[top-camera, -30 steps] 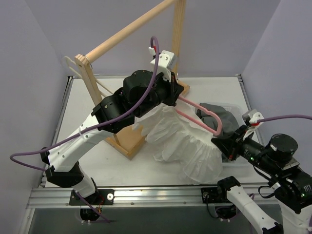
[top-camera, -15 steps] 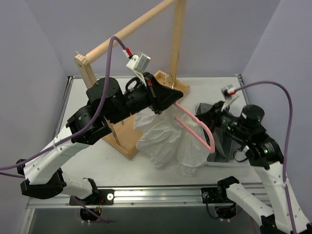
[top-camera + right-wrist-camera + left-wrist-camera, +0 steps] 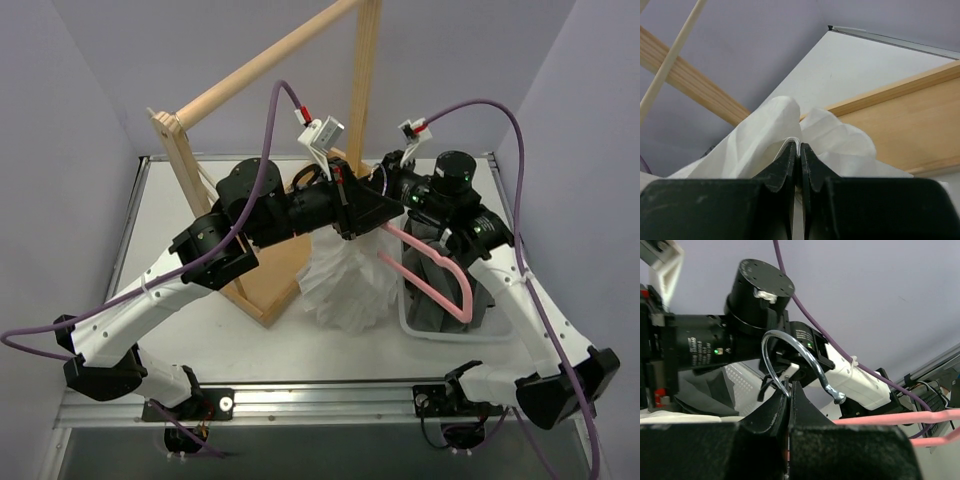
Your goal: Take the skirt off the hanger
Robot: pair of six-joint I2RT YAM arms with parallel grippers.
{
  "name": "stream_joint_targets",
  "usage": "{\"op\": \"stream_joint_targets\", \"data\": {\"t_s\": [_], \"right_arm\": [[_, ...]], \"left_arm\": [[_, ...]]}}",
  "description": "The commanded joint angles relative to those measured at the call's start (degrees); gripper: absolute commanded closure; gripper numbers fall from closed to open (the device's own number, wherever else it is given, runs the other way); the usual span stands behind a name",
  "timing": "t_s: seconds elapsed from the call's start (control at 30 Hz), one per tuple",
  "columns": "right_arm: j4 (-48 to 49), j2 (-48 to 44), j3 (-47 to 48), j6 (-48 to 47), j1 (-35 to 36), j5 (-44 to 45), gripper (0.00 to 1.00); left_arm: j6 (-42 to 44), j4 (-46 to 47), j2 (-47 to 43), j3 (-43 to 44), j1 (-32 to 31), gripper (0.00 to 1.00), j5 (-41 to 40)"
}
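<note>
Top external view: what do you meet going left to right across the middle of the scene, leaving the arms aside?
Wooden rack's left post → white skirt → pink hanger.

Overhead from behind; wrist views close along left claw (image 3: 790, 390), right claw (image 3: 799, 148); skirt (image 3: 345, 288) in overhead and right.
</note>
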Motion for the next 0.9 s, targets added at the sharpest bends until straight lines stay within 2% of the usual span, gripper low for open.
{"op": "stream_joint_targets", "data": {"t_s": [0.0,0.13,0.33,0.6,0.73,0.87], "right_arm": [[7.4,4.3,4.9,0.5,0.0,4.0,1.0],[7.3,13.1,9.0,-0.1,-0.1,7.3,1.0],[6.1,20.5,15.0,-2.3,-0.6,11.5,1.0],[2.9,23.2,19.6,-5.6,-2.0,14.0,1.0],[1.2,22.6,22.8,-6.5,-6.4,13.0,1.0],[-1.3,24.6,27.9,-7.6,-10.3,12.7,1.0]], "left_arm": [[-1.7,6.4,-1.1,2.2,-0.8,0.98,2.7],[-1.9,6.3,-1.7,2.4,-1.1,0.98,2.9],[-2.6,5.5,-2.2,3.7,-1.5,0.98,3.9],[-3.6,5.4,-3.1,4.8,-2.1,0.98,6.1],[-3.6,4.8,-6.0,3.2,-2.1,0.98,4.5],[-5.9,7.3,-6.2,3.7,-2.2,0.98,7.8]]}}
